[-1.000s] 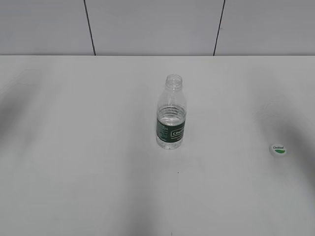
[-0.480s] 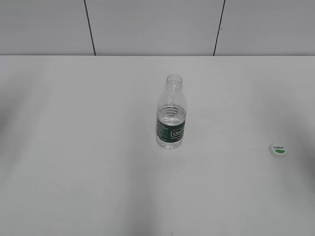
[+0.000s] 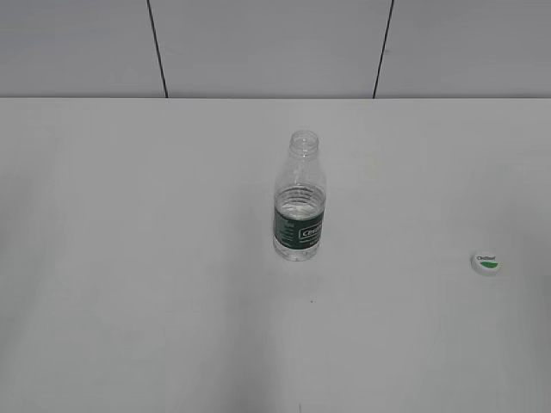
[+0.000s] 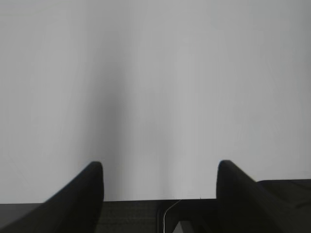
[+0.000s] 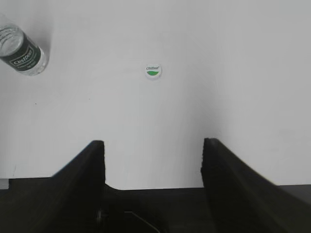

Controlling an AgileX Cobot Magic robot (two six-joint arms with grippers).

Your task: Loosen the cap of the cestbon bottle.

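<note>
The cap (image 3: 487,261) lies on the table (image 3: 129,258), well right of the cestbon bottle (image 3: 300,198).

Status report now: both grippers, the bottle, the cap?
Left gripper open, empty. Right gripper open, empty. Cestbon bottle upright, uncapped. Cap on table, apart; nothing in the way.

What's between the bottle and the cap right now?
Nothing: only bare white table separates the cestbon bottle from the cap. Exterior and right wrist views both show it.

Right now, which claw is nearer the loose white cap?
Right. The right claw has the cap lying on the table straight ahead; the left claw sees only bare table.
</note>
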